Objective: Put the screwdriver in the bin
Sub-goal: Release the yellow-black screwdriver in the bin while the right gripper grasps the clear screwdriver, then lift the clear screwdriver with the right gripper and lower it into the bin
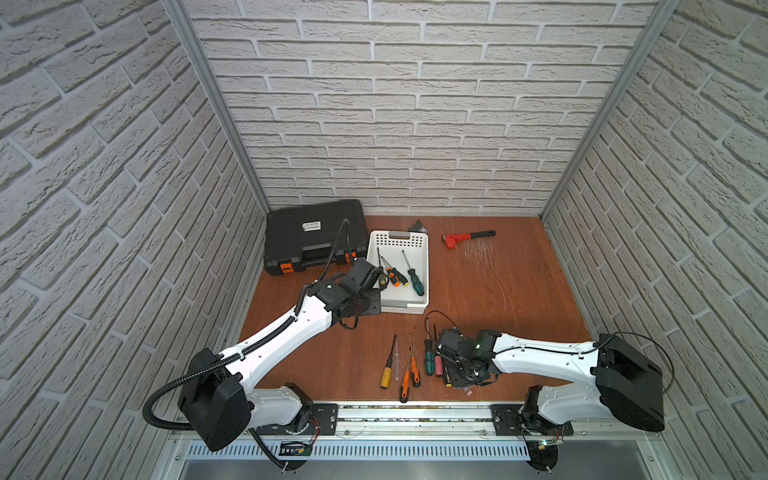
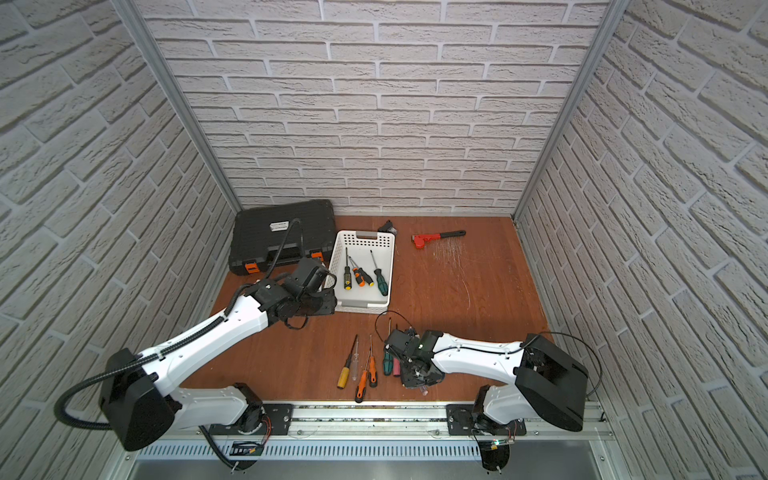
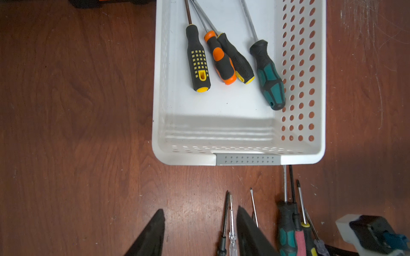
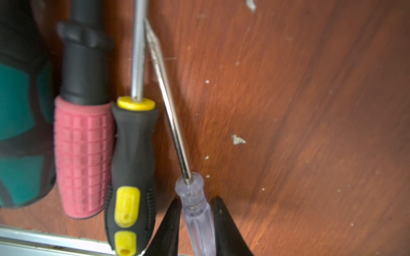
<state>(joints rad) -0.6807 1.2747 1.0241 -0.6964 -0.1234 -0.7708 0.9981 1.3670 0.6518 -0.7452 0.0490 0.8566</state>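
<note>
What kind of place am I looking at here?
Probably a staged workshop booth for robot trials: brick-pattern panel walls, a wooden table with loose screwdrivers and a black tool case, and two robot arms mounted on a front rail.

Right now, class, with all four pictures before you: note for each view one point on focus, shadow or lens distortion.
Right wrist view: the green handle is blurred, the clear screwdriver between the fingers of the right gripper sharper. Left wrist view: the bin is crisp, a grey shadow band crossing its floor. In both top views: the wide lens splays the brick side walls outward.
</note>
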